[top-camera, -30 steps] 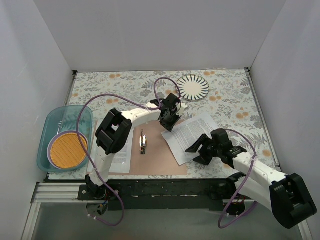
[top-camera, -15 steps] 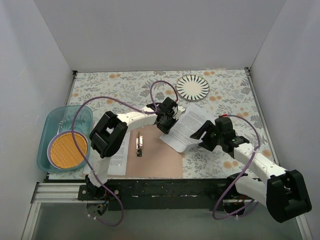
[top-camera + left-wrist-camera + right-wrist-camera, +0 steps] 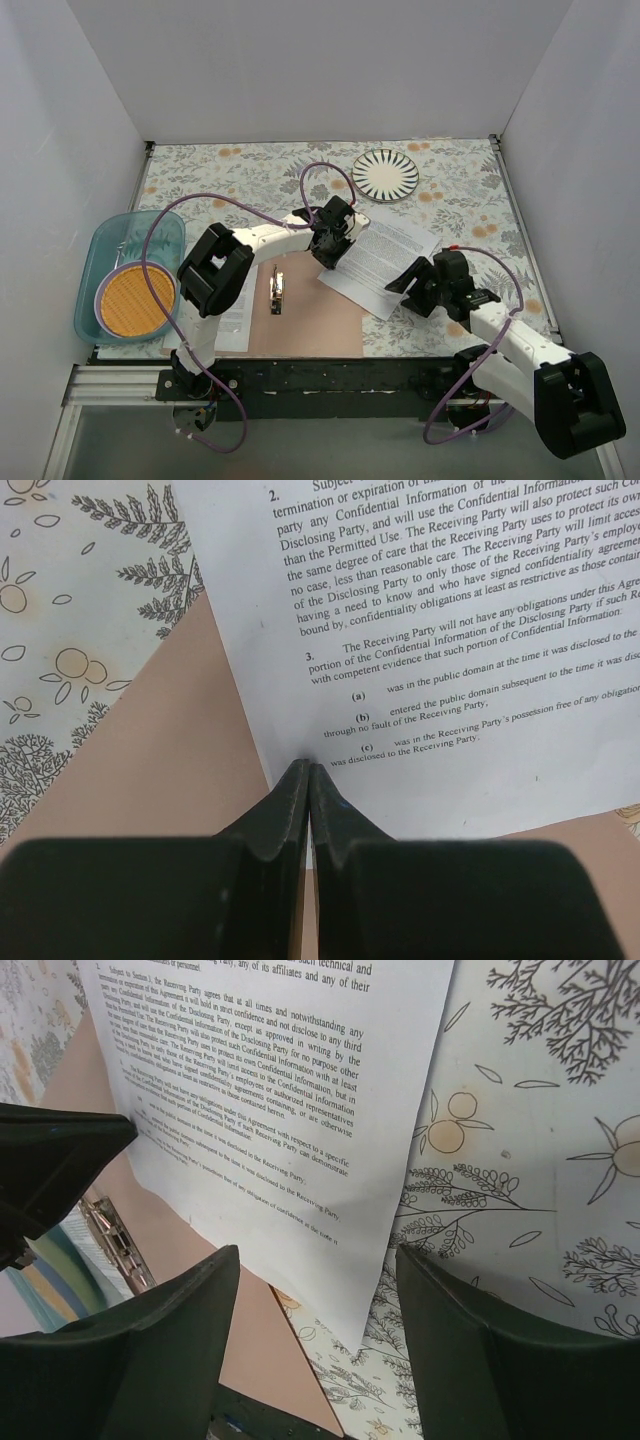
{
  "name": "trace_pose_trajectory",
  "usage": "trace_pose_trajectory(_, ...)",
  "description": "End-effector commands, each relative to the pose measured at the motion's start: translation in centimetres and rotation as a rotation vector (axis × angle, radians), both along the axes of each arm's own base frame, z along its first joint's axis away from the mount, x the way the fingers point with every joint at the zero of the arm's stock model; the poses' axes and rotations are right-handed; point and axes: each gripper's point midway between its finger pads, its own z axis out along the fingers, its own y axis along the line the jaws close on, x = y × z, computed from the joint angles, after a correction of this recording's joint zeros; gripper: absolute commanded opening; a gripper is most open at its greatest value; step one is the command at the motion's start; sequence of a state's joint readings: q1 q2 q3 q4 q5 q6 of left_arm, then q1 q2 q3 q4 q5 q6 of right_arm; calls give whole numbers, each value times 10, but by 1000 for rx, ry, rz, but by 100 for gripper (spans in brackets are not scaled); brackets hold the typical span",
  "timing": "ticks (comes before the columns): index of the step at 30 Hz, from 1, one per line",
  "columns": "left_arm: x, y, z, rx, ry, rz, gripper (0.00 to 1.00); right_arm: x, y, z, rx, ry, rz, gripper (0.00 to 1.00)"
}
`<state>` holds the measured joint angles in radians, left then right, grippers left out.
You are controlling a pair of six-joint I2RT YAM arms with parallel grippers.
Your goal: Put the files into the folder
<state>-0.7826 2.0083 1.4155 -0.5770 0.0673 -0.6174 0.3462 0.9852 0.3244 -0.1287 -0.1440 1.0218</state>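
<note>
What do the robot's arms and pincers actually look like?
The left arm and right arm are white tubes linked by chunky black joints, each with a looping purple cable. The left gripper and right gripper each have two flat, matte black fingers.

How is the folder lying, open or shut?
Open. The folder lies spread flat, its metal fastener exposed at the spine.
</note>
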Motion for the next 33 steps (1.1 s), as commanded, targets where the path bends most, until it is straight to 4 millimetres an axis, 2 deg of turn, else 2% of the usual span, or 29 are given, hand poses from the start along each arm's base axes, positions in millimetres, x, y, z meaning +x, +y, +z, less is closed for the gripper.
trace_pose_trajectory(1,-21,28,-17,124,83,3,0,-4,-5,-6,10,1,-39,72)
trace_pose_trajectory(13,-20,27,-14,123,81,6,0,-4,-3,-20,46,36,-85,65)
trace_pose_trajectory(17,-19,26,-14,123,84,6,0,3,2,-14,81,10,-100,63)
trace_pose_trajectory(24,-20,25,-17,125,93,3,0,20,6,10,137,-100,-117,63)
trace_pose_trajectory(33,-19,24,-15,123,92,5,0,34,22,22,245,-162,-105,59)
